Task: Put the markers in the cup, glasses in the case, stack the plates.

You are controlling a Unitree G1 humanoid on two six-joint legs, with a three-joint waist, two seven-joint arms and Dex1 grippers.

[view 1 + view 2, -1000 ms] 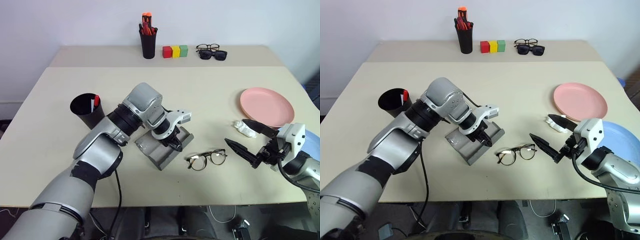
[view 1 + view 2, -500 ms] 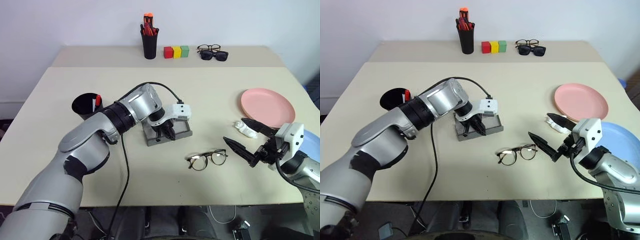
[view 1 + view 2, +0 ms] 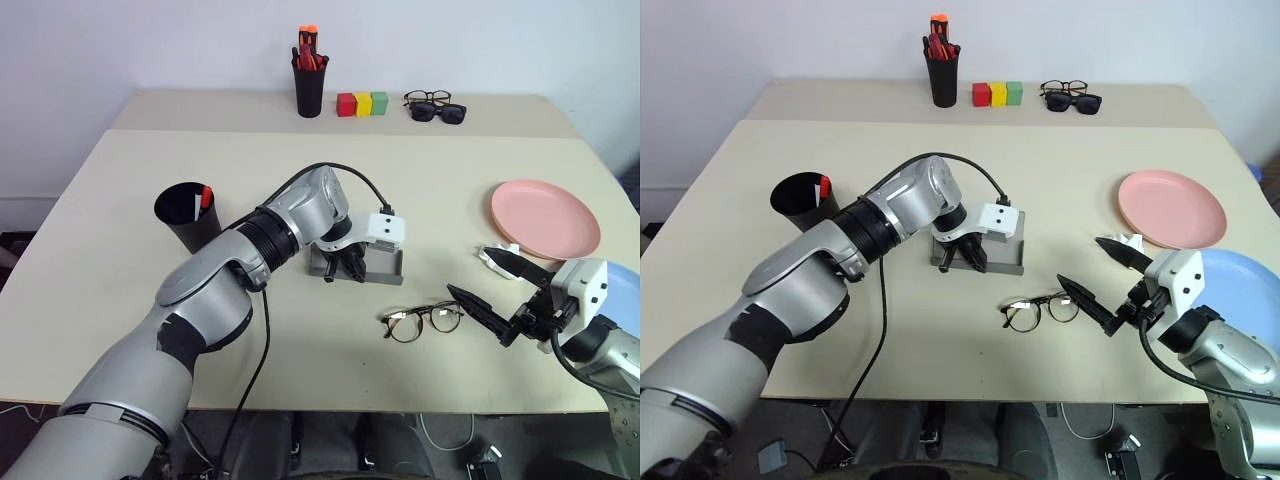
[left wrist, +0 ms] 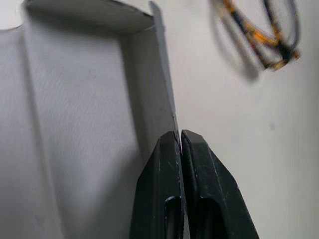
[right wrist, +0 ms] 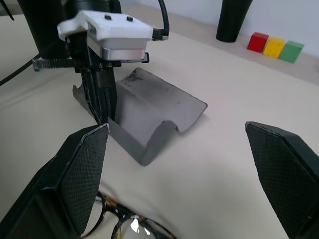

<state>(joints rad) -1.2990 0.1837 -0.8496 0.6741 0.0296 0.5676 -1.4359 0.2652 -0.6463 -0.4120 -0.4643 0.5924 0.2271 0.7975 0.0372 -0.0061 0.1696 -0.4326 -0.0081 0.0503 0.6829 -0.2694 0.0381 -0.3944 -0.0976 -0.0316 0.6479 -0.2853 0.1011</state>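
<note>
left gripper (image 3: 342,268) pinched tight on near edge of open grey case (image 3: 378,262), mid table. right gripper (image 3: 503,297) spread wide, empty, right of glasses (image 3: 424,320). pink plate (image 3: 545,217) far right.

Grey case (image 5: 149,112) looks felt-like, matt, slightly rough. Surface (image 3: 450,180) beige, smooth, matt. Pink plate (image 3: 545,217) smooth plastic, faint sheen. Cup (image 3: 185,216) matt black plastic. Glasses (image 3: 425,320) thin, dark mottled rims, clear glossy lenses. Left pincer (image 4: 180,144) fingers smooth black plastic.
</note>
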